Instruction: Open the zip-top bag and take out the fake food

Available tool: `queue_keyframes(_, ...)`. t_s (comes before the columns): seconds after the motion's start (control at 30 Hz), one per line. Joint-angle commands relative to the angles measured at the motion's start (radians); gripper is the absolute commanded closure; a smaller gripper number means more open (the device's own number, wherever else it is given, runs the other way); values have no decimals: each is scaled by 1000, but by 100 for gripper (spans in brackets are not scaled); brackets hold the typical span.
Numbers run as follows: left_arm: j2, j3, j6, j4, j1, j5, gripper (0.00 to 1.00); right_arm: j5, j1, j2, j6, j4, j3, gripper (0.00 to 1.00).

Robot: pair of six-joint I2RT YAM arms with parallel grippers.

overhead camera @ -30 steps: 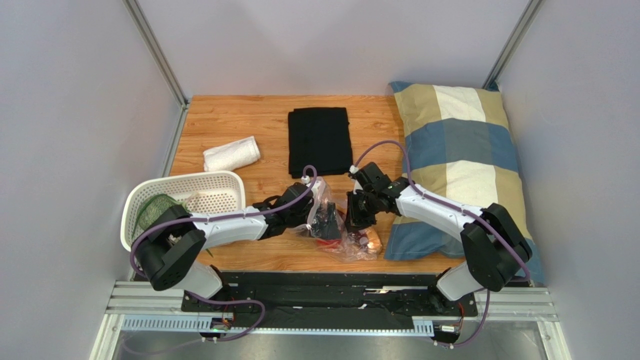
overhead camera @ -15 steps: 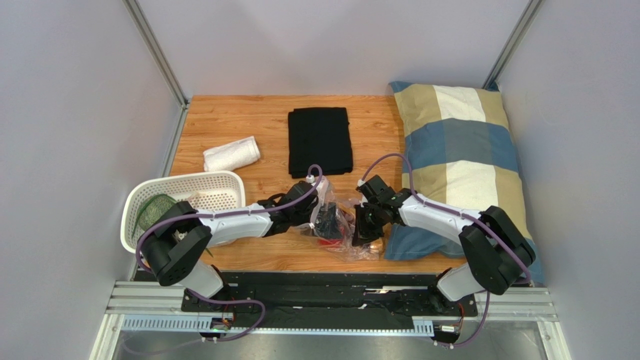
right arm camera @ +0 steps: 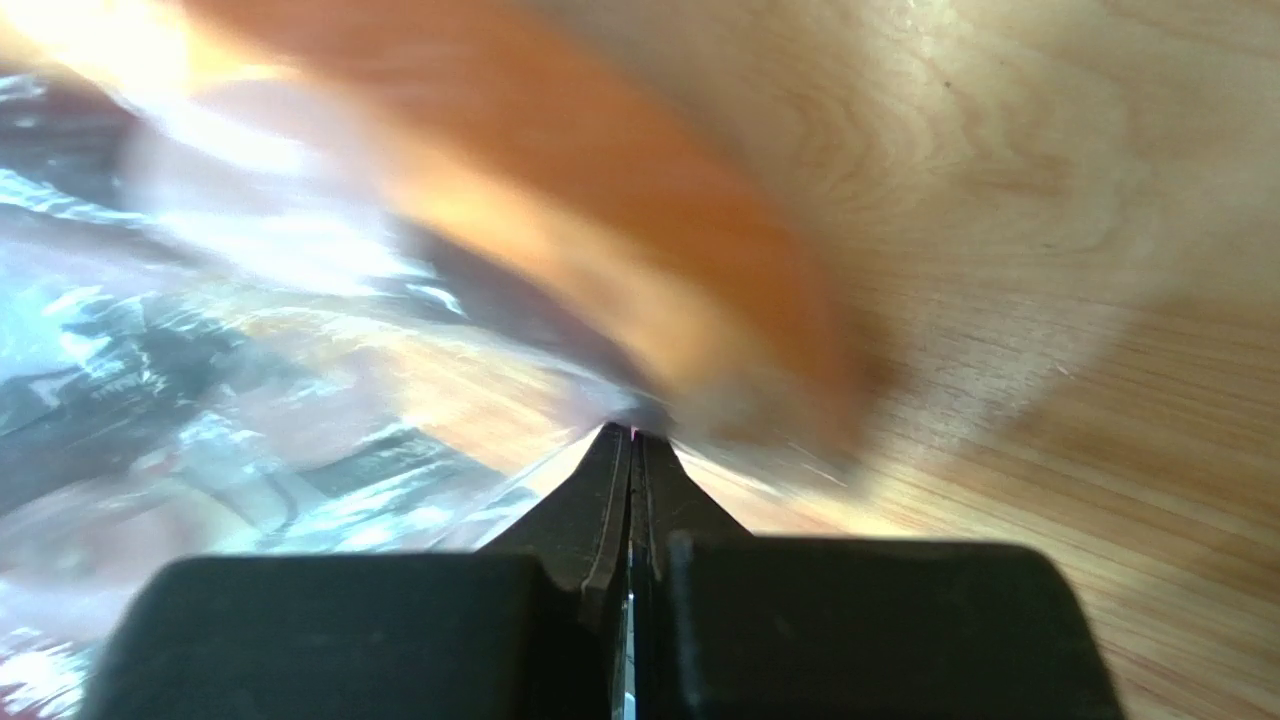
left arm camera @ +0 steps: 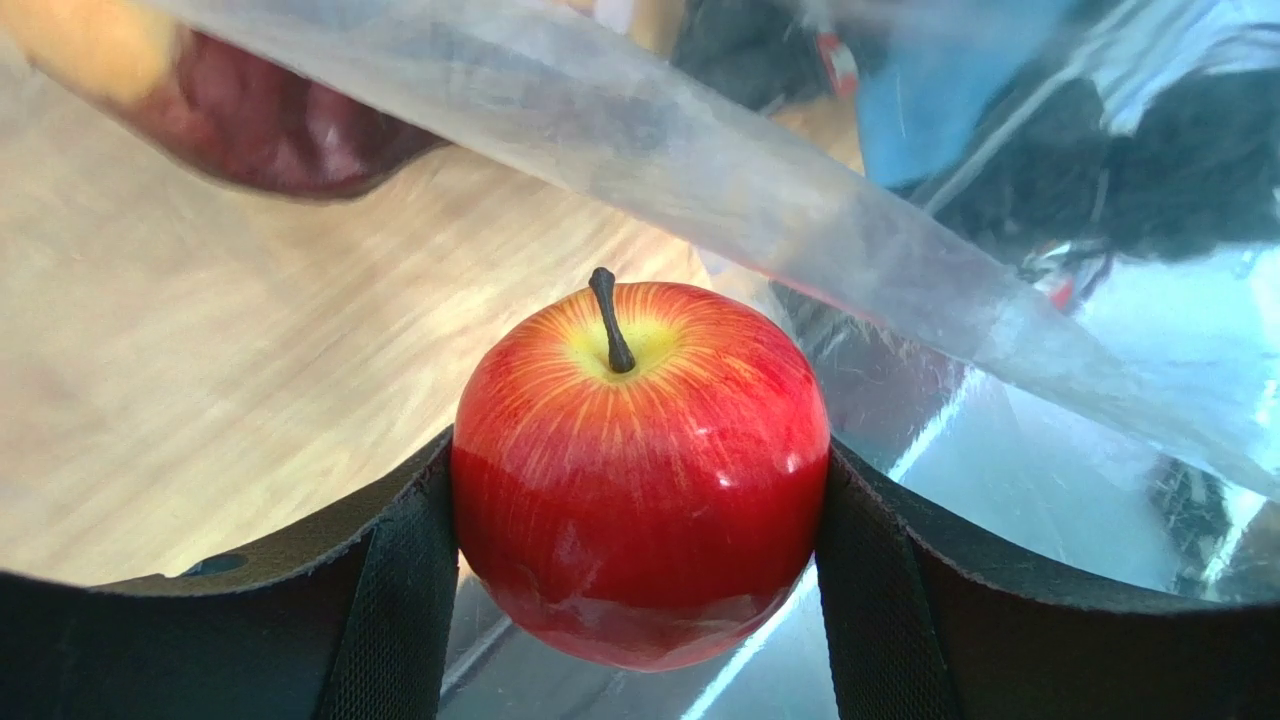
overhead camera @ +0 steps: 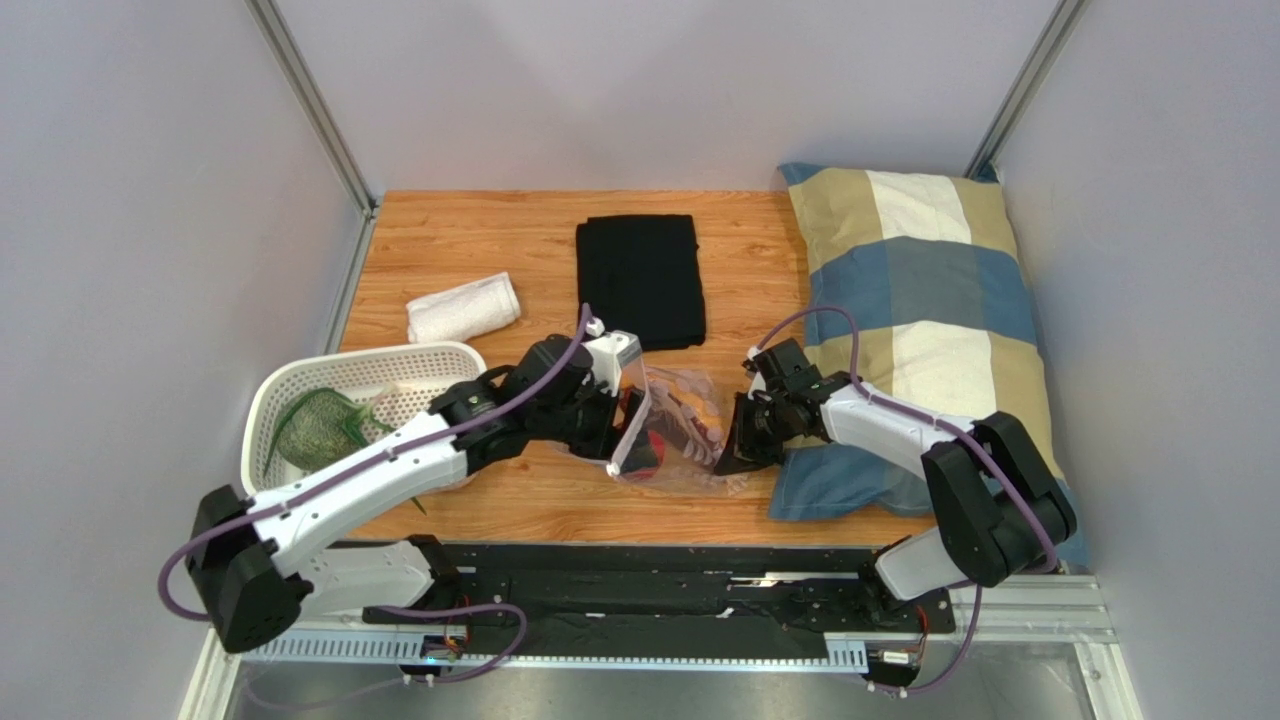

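The zip-top bag (overhead camera: 684, 447) lies crumpled on the wood between both grippers, with orange and dark red fake food showing through it. My left gripper (overhead camera: 627, 432) is at its left side, shut on a red apple (left arm camera: 642, 450) with a dark stem; both pads press the fruit's sides. Clear plastic of the bag (left arm camera: 721, 165) stretches just beyond the apple. My right gripper (overhead camera: 741, 446) is shut on the bag's right edge, and film is pinched at its tips (right arm camera: 633, 440). A blurred orange piece (right arm camera: 601, 255) lies just past them. A green leafy bunch (overhead camera: 311, 425) sits in the basket.
The white perforated basket (overhead camera: 436, 357) stands at the left. A rolled white towel (overhead camera: 463, 308) and a folded black cloth (overhead camera: 640, 281) lie behind the bag. A plaid pillow (overhead camera: 917, 315) fills the right side, against my right arm.
My left gripper has closed on the red apple and drawn back up and left from the bag. The right gripper has shifted right and slightly lower, staying shut on the bag.
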Motion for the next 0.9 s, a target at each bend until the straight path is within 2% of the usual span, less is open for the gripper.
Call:
queue_keyframes(0.0,-162,86,109,-236,-2,33,100,93,-18,21,-10,20,-32,100)
queue_keyframes(0.07,-214,81,127,-255,-1,29,100,93,-18,29,-10,26,-32,100)
queue_keyframes(0.13,-219,49,129,-223,2,91,100,84,-18,42,-8,34,-32,100)
queue_keyframes(0.27,-118,47,72,-119,1,174,100,24,-21,17,-14,16,-8,100)
queue_keyframes(0.37,-67,96,42,-106,1,145,100,-13,-17,-74,-59,-80,55,99)
queue_keyframes(0.43,-47,135,11,-144,1,80,100,-10,-17,-175,-99,-134,111,87)
queue_keyframes(0.47,-17,196,-1,-175,1,53,100,13,-15,-207,-108,-180,130,68)
queue_keyframes(0.57,57,357,-15,-316,1,-22,100,25,-15,-321,-120,-234,194,47)
queue_keyframes(0.67,112,499,-8,-413,1,-80,100,-1,-14,-371,-114,-242,247,38)
queue_keyframes(0.87,211,684,9,-523,1,-125,100,-99,-17,-451,-181,-193,247,29)
